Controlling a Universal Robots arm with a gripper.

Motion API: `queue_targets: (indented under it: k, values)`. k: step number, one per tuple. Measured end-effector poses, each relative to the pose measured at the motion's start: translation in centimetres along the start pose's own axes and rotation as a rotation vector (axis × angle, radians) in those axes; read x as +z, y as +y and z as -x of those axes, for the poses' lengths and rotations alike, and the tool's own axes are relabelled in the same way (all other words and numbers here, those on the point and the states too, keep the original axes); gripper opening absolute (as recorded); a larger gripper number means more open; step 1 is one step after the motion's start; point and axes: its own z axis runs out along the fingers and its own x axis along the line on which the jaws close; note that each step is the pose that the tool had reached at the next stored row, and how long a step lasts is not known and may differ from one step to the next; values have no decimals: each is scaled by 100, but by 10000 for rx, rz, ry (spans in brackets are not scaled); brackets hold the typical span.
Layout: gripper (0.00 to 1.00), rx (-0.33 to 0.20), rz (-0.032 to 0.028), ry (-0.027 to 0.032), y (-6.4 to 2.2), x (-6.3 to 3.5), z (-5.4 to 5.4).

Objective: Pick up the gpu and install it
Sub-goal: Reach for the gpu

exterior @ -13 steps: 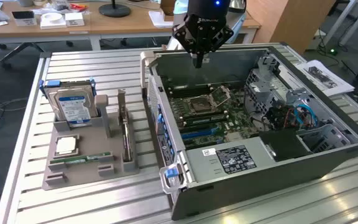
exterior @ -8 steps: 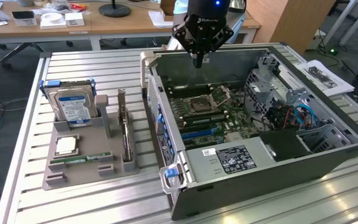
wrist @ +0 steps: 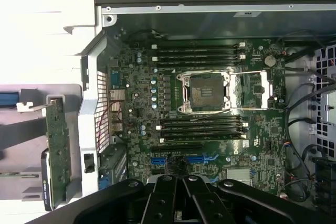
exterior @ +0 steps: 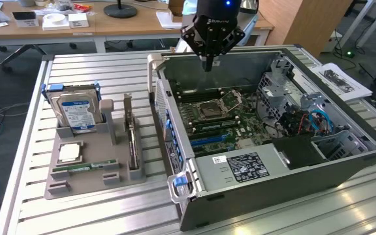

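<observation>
Black hand (exterior: 207, 66), fingers together, empty, above open grey metal computer case (exterior: 293, 191); thin dark gpu (exterior: 131, 142) with silver bracket upright in grey plastic holder (exterior: 90, 183) beside case, untouched.

**— Where is the gpu?**
— I see the gpu (exterior: 131, 139) standing upright on its long edge in a slot of the grey holder (exterior: 83, 185). That slot is on the side nearest the open computer case (exterior: 273, 183), just beside its wall.

**— What does it look like?**
— Thin, flat and long. In the exterior view it is nearly edge-on and dark, with a silver bracket at its far end. In my wrist view the gpu (wrist: 56, 150) shows a green board face.

**— Is anything on it?**
— Only the holder touches it. It is well apart from my pincer (exterior: 209, 67).
</observation>
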Motion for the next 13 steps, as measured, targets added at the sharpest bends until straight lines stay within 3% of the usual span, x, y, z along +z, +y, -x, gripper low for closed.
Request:
queue_targets:
  k: [13]
  values:
    - [11,-1,-1,1,-17,-2,-225]
